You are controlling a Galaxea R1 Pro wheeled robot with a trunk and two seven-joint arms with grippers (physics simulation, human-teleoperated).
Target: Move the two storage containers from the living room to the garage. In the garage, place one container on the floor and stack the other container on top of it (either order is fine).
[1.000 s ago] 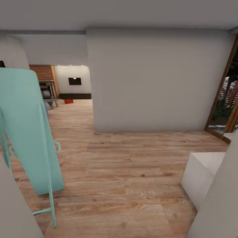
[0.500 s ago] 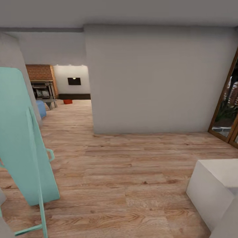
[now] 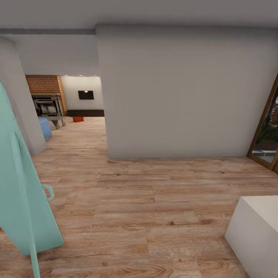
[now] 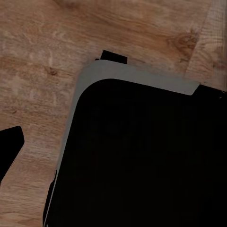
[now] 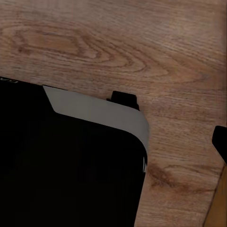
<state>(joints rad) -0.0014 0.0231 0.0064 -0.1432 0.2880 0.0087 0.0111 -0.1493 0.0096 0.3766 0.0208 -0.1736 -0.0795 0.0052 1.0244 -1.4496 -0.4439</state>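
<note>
One red-orange storage container [image 3: 78, 119] sits small and far away on the pale plank floor of the living room [image 3: 83, 98], seen through the opening at left of a white wall. It lies before a long low dark cabinet [image 3: 85, 112], under a black TV [image 3: 85, 95]. A dark fingertip [image 4: 9, 147] of my left gripper shows at the edge of the left wrist view, over wood floor. In the right wrist view a dark fingertip [image 5: 220, 142] shows at the edge. Nothing is held that I can see.
A teal ironing board [image 3: 19, 193] leans close on the left. A white block [image 3: 256, 231] stands at the near right. A broad white wall [image 3: 181, 92] faces me, with a glazed wooden door [image 3: 266, 135] at right. A brick fireplace [image 3: 45, 96] and blue seat [image 3: 44, 127] lie by the opening. My dark base [image 4: 142, 161] shows in both wrist views.
The whole head view has shifted: the ironing board slides off left, the white block off right, and the left wall corner and living room opening come more into view. The camera moved.
</note>
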